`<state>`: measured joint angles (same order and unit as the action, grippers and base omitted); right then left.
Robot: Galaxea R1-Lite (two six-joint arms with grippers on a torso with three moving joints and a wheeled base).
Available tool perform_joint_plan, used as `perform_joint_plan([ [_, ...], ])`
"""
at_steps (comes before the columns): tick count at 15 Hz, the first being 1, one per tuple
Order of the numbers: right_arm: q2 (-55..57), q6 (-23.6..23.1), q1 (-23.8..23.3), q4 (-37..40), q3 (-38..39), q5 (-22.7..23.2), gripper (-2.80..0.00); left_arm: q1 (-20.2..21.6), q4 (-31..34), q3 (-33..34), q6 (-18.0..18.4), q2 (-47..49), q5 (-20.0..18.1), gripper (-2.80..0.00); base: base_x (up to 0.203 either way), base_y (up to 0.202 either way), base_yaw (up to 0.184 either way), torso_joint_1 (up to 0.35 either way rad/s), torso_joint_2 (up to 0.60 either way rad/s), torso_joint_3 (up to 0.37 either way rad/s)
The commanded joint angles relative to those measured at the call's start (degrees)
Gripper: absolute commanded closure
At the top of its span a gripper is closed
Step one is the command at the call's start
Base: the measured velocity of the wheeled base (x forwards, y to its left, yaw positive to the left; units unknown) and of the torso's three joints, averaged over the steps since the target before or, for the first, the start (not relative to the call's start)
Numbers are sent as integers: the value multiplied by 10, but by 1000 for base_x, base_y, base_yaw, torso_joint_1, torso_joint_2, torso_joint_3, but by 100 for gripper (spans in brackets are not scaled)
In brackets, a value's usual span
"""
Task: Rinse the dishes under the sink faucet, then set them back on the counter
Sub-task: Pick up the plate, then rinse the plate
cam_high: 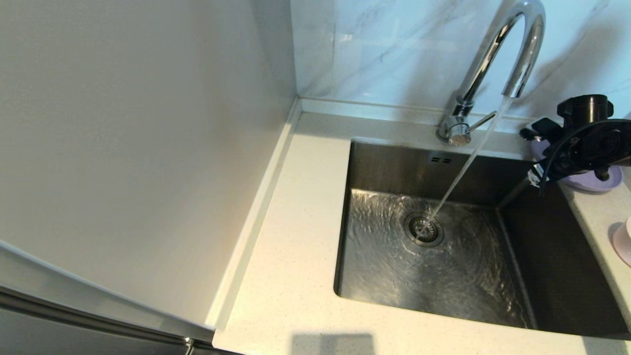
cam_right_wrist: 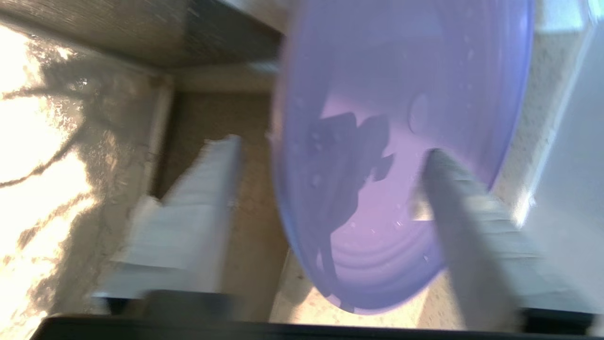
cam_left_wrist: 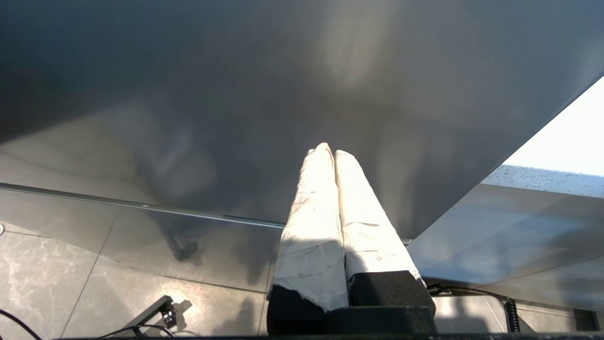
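Observation:
Water runs from the chrome faucet onto the drain strainer of the steel sink. The lilac plate lies on the counter at the sink's far right corner, partly hidden by my right arm. In the right wrist view the right gripper is open, its fingers spread on either side of the lilac plate, which carries water drops. A pale pink bowl shows at the right edge. The grey-white bowl is out of view. My left gripper is shut and empty, parked away from the sink.
The faucet's thin lever points right at its base. A tall pale panel stands left of the counter, and the marble-veined wall rises behind. A thin sheet of water covers the sink floor.

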<state>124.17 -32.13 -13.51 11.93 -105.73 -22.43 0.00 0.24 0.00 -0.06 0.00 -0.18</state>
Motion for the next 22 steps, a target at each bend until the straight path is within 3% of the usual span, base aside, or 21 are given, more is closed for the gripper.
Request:
perform_joint_plan([
  [1, 6, -2, 0, 1, -8, -5, 0, 0, 0, 0, 0, 0, 0, 0, 0, 0, 0, 0, 0, 0],
  [9, 2, 13, 5, 2, -15, -14, 0, 0, 0, 0, 0, 0, 0, 0, 0, 0, 0, 0, 0, 0],
  [16, -124, 24, 7, 5, 79, -11, 0, 0, 0, 0, 0, 0, 0, 0, 0, 0, 0, 0, 0, 0],
  [19, -168, 110, 34, 6, 109, -10, 0, 0, 0, 0, 0, 0, 0, 0, 0, 0, 0, 0, 0, 0],
  [22, -222, 139, 39, 13, 125, -1, 0, 0, 0, 0, 0, 0, 0, 0, 0, 0, 0, 0, 0, 0],
])
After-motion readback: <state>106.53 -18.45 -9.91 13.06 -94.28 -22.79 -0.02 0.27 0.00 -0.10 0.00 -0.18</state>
